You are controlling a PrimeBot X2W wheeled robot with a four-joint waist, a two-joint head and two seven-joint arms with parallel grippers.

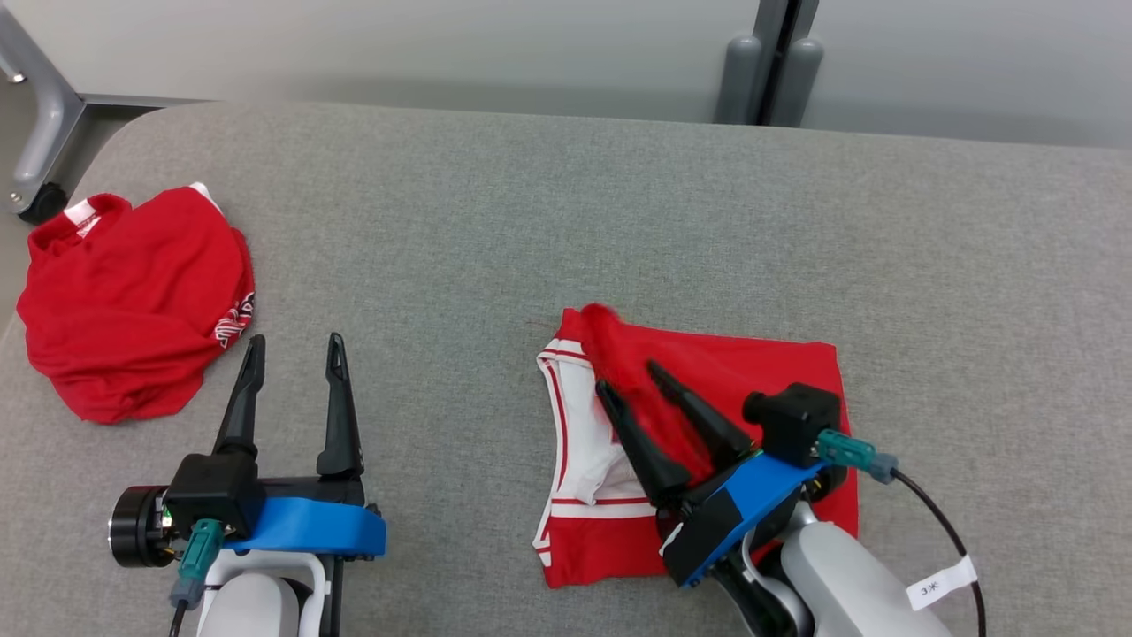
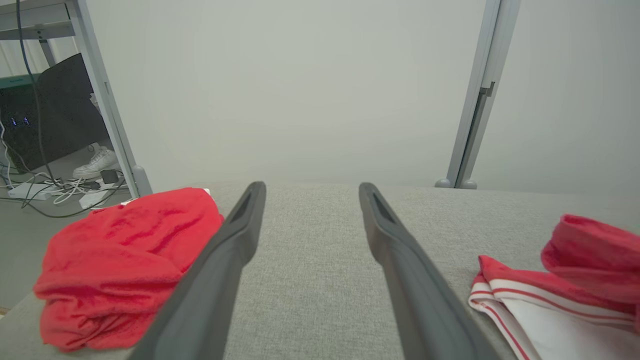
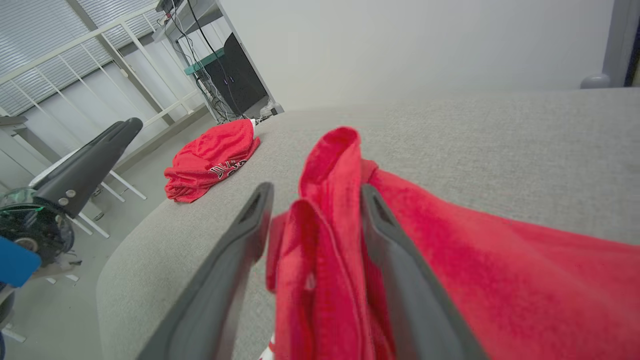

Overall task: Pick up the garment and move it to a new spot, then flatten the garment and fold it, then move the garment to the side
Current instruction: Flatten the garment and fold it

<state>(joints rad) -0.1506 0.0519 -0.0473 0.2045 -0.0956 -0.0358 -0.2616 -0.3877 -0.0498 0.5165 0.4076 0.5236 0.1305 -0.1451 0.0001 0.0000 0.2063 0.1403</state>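
Head view: a grey padded table (image 1: 566,195) carries two red pieces of clothing, well apart.
Garment (image 1: 752,372): red with white striped trim, lying partly folded at the near middle-right of the table. Its white inner side shows on the left part.
Right gripper (image 1: 627,375): low over the garment, fingers pointing up and left, jaws parted.
Right wrist view: a raised ridge of the garment (image 3: 330,160) stands between the parted fingers of the right gripper (image 3: 316,187) and leans against one finger.
Left gripper (image 1: 296,340): at the near left, jaws wide apart, bare table between the fingers.
Crumpled red cloth (image 1: 124,301): heaped at the table's left edge, beyond the left gripper.
Left wrist view: the left gripper (image 2: 310,186) points between the crumpled red cloth (image 2: 115,265) and the garment (image 2: 550,300).
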